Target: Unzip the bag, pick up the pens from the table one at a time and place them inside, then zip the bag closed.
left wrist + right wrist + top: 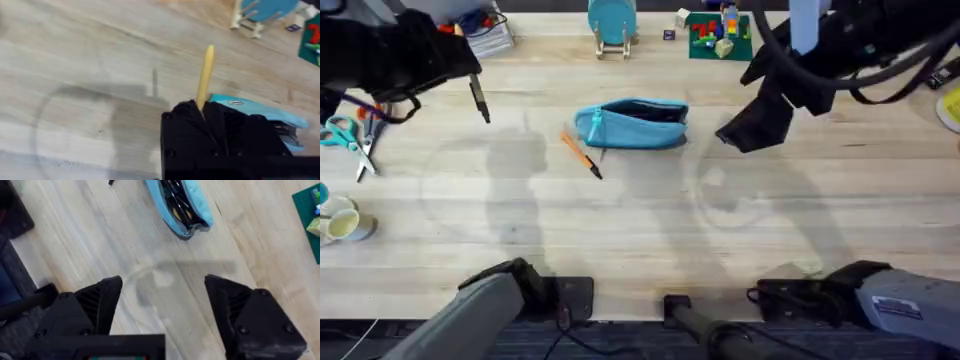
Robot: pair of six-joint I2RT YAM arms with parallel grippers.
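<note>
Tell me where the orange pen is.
In the overhead view the orange pen lies on the table, just left of the bag.

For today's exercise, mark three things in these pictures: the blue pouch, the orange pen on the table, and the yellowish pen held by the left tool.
Blue pouch point(630, 127), overhead view: its front fabric side.
Orange pen point(578, 152), overhead view: mid-shaft.
Yellowish pen point(205, 75), left wrist view: shaft above the tool.

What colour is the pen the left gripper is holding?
Yellowish-tan; the pen in the left gripper shows best in the left wrist view.
</note>
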